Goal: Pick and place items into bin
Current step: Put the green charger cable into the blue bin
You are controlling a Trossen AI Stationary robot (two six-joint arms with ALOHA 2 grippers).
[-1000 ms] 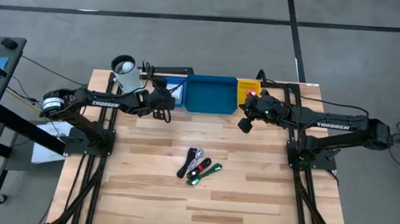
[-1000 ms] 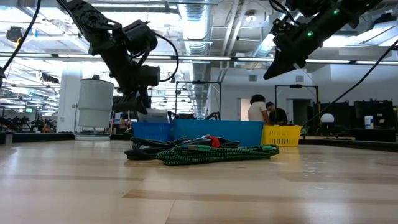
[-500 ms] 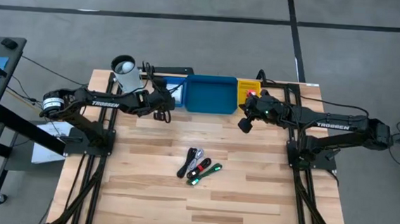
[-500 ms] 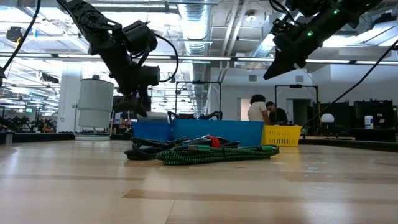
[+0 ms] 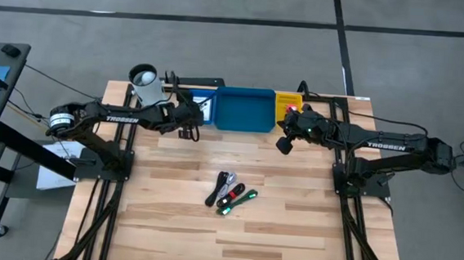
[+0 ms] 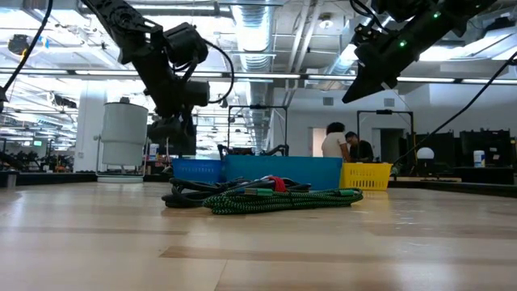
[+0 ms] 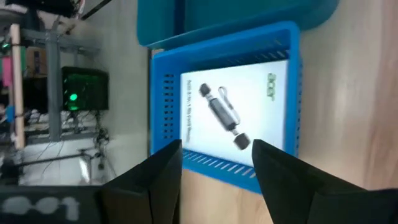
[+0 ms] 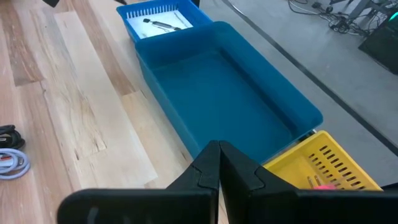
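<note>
A tangle of braided cables (image 5: 230, 193), black, red and green, lies mid-table on pale wood planks (image 5: 274, 231). Toward the far edge, the left gripper (image 5: 188, 124) hangs spread and empty over the small slotted blue tray (image 7: 160, 93); its wrist view shows the white printed packet (image 7: 234, 115) lying flat inside. The right gripper (image 5: 284, 143), pinched closed, hovers beside the smooth wide blue tray (image 5: 244, 109) and the yellow tray (image 8: 326, 163).

The dark left arm stretches across the table's far left, its left gripper (image 7: 216, 168) raised off the surface with fingers spread apart. The dark right arm reaches inward, its right gripper (image 8: 219, 163) raised, fingers pressed together.
</note>
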